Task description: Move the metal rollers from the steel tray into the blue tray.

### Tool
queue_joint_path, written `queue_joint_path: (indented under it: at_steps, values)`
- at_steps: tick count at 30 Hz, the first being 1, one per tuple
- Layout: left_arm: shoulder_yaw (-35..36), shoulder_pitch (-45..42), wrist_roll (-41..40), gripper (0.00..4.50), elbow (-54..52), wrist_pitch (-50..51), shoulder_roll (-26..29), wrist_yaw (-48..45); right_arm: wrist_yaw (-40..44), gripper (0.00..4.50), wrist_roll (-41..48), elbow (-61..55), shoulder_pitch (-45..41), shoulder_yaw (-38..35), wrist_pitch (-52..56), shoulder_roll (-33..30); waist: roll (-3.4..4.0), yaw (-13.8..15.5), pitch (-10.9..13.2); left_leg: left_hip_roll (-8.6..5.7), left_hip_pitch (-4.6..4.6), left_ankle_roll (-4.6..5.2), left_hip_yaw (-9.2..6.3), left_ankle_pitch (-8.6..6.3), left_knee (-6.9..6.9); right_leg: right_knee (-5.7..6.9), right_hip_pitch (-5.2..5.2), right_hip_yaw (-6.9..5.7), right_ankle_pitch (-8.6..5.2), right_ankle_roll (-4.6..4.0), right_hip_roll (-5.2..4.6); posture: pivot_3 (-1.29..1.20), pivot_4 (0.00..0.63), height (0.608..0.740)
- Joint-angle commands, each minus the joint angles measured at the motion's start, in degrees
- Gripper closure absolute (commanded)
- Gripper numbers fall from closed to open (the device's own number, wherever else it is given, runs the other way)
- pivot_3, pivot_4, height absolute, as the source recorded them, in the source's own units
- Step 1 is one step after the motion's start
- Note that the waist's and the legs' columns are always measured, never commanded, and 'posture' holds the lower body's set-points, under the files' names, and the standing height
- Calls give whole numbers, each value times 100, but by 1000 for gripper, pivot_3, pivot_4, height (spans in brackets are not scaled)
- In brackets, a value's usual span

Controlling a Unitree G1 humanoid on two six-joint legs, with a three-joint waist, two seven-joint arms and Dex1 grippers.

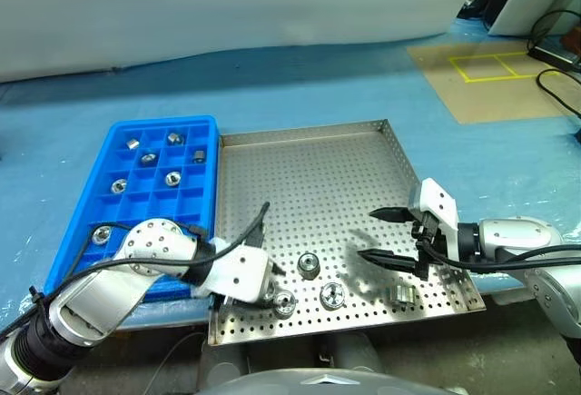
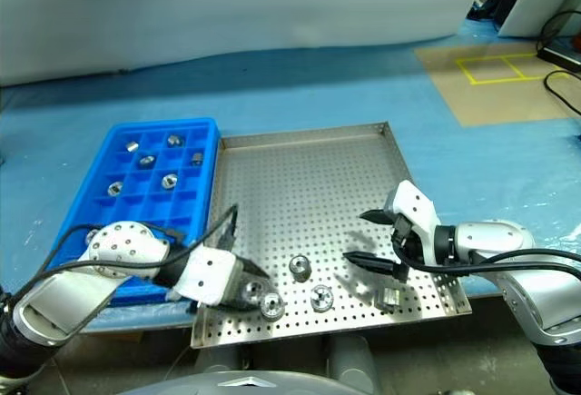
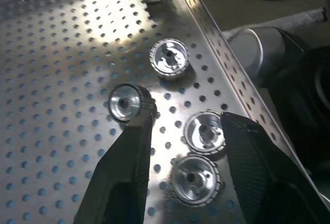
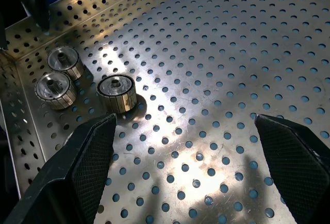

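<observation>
The left gripper (image 3: 183, 147) hangs low over the near edge of the large, nearly square silver steel tray (image 1: 309, 168) with its perforated floor and low rim. Its two black jaws stand partly apart, and nothing is clamped between them. In the left wrist view, two of the small shiny silver metal rollers (image 3: 205, 133) with centre holes lie on the tray floor in the gap between these jaws, one just beyond the other, the farther one close against one jaw. A third roller (image 3: 125, 102) sits at the tip of the other jaw, outside the gap; whether it touches that tip I cannot tell. A fourth roller (image 3: 169, 58) lies a little beyond both jaw tips.

The right gripper (image 1: 386, 233) hovers over the right part of the same tray, its jaws spread wide and empty. A single roller (image 1: 400, 293) lies on its side just below and nearer the tray's front rim than these jaws. In the right wrist view three more rollers (image 4: 117, 92) lie beyond one jaw tip, near the tray's corner.

The rectangular bright blue plastic tray (image 1: 95, 204) with square compartments lies on the blue-covered table (image 1: 300, 86), touching the steel tray's left rim, on the left gripper's side. Several of its compartments each hold a roller (image 1: 172, 177).
</observation>
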Motion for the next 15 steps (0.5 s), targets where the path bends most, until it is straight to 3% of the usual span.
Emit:
queue_joint_path:
  at_steps: [1,4,10,15]
  values:
    - [127,131,-33,1138,-59,-91,133,100,24,0,83,-112,22,-208,-18,-69,0,-3,0,0,0,0,0,0,-1,0,0,0,0,0,0,-174,150,740]
    - [5,395,133,152,-190,-297,284,156,41,0,71,-117,45,-218,-40,-77,-1,-19,1,1,-2,3,0,-3,-2,-2,-3,1,0,0,3,-174,150,740]
    - [-119,875,316,152,-409,-579,623,146,55,0,75,-132,73,-243,-35,-99,-7,-9,4,0,-3,5,0,-3,0,-3,-3,0,-1,1,0,-176,150,740]
    - [-324,854,835,152,181,-1184,587,271,62,0,97,-144,84,-254,-30,-124,-8,-4,5,0,-2,4,0,-3,1,-3,-1,0,-1,3,0,-176,150,740]
